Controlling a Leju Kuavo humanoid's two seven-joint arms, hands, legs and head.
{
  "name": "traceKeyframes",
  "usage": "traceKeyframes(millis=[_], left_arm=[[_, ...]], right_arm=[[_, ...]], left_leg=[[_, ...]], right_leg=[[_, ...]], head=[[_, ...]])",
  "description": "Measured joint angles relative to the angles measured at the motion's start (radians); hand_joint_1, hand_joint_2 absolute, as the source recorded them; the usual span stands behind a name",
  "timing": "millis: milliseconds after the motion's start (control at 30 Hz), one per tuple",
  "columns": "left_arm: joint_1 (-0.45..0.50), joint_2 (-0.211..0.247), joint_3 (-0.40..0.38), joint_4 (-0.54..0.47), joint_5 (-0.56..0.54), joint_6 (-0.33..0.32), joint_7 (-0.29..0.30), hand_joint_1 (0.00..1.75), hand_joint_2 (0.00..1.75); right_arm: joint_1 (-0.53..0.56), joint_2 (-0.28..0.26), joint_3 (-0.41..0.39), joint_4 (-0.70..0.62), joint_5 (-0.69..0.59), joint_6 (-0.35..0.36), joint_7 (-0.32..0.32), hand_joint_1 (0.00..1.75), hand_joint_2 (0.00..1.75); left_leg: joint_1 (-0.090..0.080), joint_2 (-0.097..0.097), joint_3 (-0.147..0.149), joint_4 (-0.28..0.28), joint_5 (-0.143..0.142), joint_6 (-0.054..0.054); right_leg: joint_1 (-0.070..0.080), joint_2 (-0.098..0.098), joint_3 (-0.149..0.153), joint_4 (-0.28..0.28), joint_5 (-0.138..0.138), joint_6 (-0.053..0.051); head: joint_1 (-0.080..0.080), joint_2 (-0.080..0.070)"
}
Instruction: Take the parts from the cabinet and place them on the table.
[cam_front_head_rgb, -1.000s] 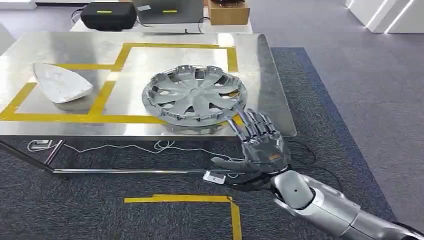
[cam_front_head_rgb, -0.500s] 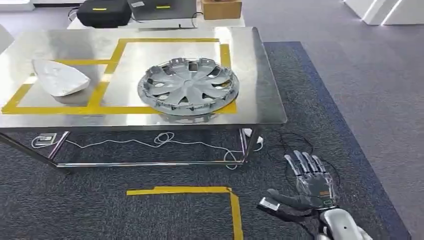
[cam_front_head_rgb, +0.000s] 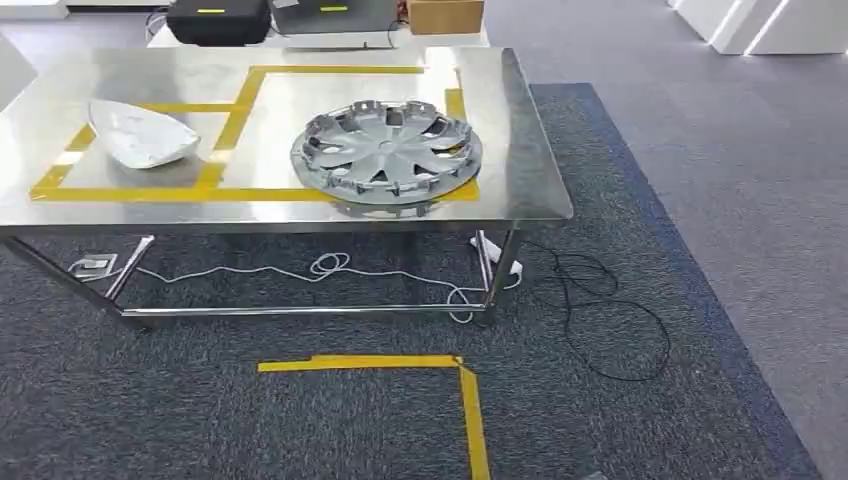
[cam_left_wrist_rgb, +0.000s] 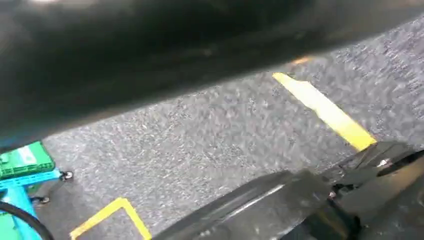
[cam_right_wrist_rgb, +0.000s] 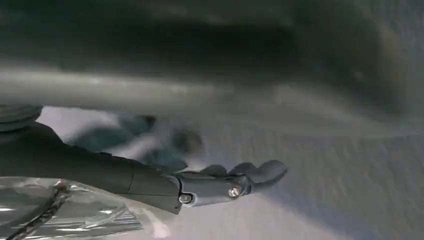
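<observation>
A silver hubcap (cam_front_head_rgb: 386, 150) lies flat on the steel table (cam_front_head_rgb: 520, 120), on its right half, partly over the yellow tape outline. A white curved shell part (cam_front_head_rgb: 140, 135) rests on the table's left side. In the right wrist view, my right hand (cam_right_wrist_rgb: 200, 187) is blurred, with a grey thumb stretched out and nothing in its grasp. It is away from both parts.
Cables (cam_front_head_rgb: 600, 310) lie looped on the carpet under and right of the table. A yellow tape corner (cam_front_head_rgb: 400, 363) marks the floor in front. Black cases (cam_front_head_rgb: 218, 18) and a cardboard box (cam_front_head_rgb: 445, 14) sit behind the table. A green and blue cart (cam_left_wrist_rgb: 22, 165) stands on the carpet.
My right hand pulled back from the hubcap's near edge, sank toward the floor and left the head view. The whole picture shifted as the camera moved; the parts stayed put.
</observation>
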Motion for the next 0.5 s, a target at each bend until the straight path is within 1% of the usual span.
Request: traceKeyframes(millis=[33,67,100,133,167,200,233,267,300,333,367,400,433,467,500], left_arm=[[0.000,-0.001,0.000,0.000,-0.002,0.000,0.000,0.00,0.00],[0.000,-0.002,0.000,0.000,-0.005,0.000,0.000,0.00,0.00],[-0.001,-0.003,0.000,0.000,-0.009,0.000,0.000,0.00,0.00],[-0.002,-0.003,0.000,0.000,-0.010,-0.001,0.000,0.00,0.00],[-0.002,-0.003,0.000,0.000,-0.011,-0.001,0.000,0.00,0.00],[-0.004,-0.004,0.000,0.000,-0.016,-0.001,0.000,0.00,0.00],[-0.006,-0.005,0.000,0.000,-0.019,-0.001,0.000,0.00,0.00],[-0.009,-0.006,0.000,0.000,-0.021,-0.001,0.000,0.00,0.00],[-0.010,-0.009,0.000,0.000,-0.021,-0.001,0.000,0.00,0.00],[-0.011,-0.010,0.000,0.000,-0.021,-0.001,0.000,0.00,0.00],[-0.012,-0.011,0.000,0.000,-0.023,-0.001,0.000,0.00,0.00],[-0.014,-0.011,0.000,0.000,-0.024,0.000,0.000,0.00,0.00],[-0.014,-0.011,0.000,0.000,-0.026,0.000,0.000,0.00,0.00],[-0.013,-0.011,0.000,0.000,-0.028,0.000,0.000,0.00,0.00],[-0.012,-0.011,0.000,0.000,-0.030,0.000,0.000,0.00,0.00]], right_arm=[[-0.008,0.002,-0.019,0.018,-0.006,0.015,0.006,0.00,0.00],[-0.015,0.004,-0.036,0.036,-0.010,0.032,0.006,0.00,0.00],[-0.021,0.005,-0.049,0.052,-0.010,0.048,0.003,0.00,0.00],[-0.025,0.007,-0.057,0.063,-0.010,0.058,-0.007,0.00,0.00],[-0.030,0.010,-0.065,0.073,-0.012,0.066,-0.024,0.00,0.00],[-0.035,0.013,-0.073,0.082,-0.018,0.066,-0.043,0.00,0.00],[-0.040,0.017,-0.080,0.089,-0.023,0.066,-0.061,0.00,0.00],[-0.045,0.019,-0.086,0.094,-0.025,0.066,-0.072,0.00,0.00],[-0.051,0.019,-0.091,0.096,-0.028,0.065,-0.076,0.00,0.00],[-0.057,0.020,-0.095,0.099,-0.030,0.065,-0.080,0.00,1.75],[-0.063,0.021,-0.099,0.104,-0.032,0.066,-0.086,0.00,1.75],[-0.063,0.022,-0.103,0.109,-0.035,0.068,-0.093,0.00,1.75],[-0.063,0.024,-0.107,0.112,-0.035,0.075,-0.098,0.00,1.75],[-0.063,0.026,-0.111,0.119,-0.034,0.084,-0.101,0.00,1.75],[-0.063,0.026,-0.113,0.120,-0.032,0.086,-0.101,0.00,1.75]], left_leg=[[-0.001,0.001,-0.015,0.000,0.010,0.000],[-0.003,0.003,-0.029,0.001,0.024,0.001],[-0.006,0.005,-0.046,0.002,0.037,0.002],[-0.008,0.008,-0.063,0.004,0.049,0.003],[-0.011,0.010,-0.081,0.006,0.062,0.003],[-0.012,0.011,-0.098,0.009,0.073,0.002],[-0.014,0.011,-0.114,0.012,0.084,0.000],[-0.015,0.010,-0.122,0.014,0.096,-0.002],[-0.020,0.010,-0.126,0.017,0.104,-0.006],[-0.021,0.010,-0.128,0.018,0.114,-0.010],[-0.018,0.011,-0.129,0.012,0.129,-0.014],[-0.014,0.012,-0.132,0.007,0.141,-0.021],[-0.014,0.011,-0.132,0.005,0.153,-0.027],[-0.012,0.006,-0.140,0.012,0.136,-0.033],[-0.012,0.003,-0.149,0.039,0.076,-0.039]], right_leg=[[0.000,0.000,-0.016,0.060,-0.062,0.002],[0.000,0.000,-0.028,0.142,-0.122,0.005],[0.001,0.000,-0.037,0.211,-0.149,0.005],[0.001,0.000,-0.036,0.257,-0.138,0.004],[0.002,0.000,-0.019,0.266,-0.095,0.001],[0.003,0.000,0.018,0.236,-0.042,-0.003],[0.005,0.000,0.073,0.170,-0.005,-0.010],[0.008,0.000,0.147,0.071,-0.006,-0.017],[0.013,-0.001,0.225,-0.040,-0.051,-0.024],[0.013,-0.001,0.275,-0.135,-0.076,-0.027],[0.017,0.001,0.270,-0.135,-0.078,-0.027],[0.019,0.001,0.263,-0.133,-0.071,-0.030],[0.021,0.000,0.255,-0.134,-0.059,-0.037],[0.012,-0.010,0.244,-0.138,-0.043,-0.044],[0.013,-0.008,0.229,-0.135,-0.032,-0.057]], head=[[0.000,0.000],[0.001,0.000],[0.001,0.000],[0.001,0.000],[0.000,0.000],[0.001,0.000],[0.001,0.000],[0.000,0.000],[0.002,0.000],[0.002,0.000],[0.000,0.000],[0.005,0.000],[0.004,0.000],[0.005,0.000],[0.002,0.000]])
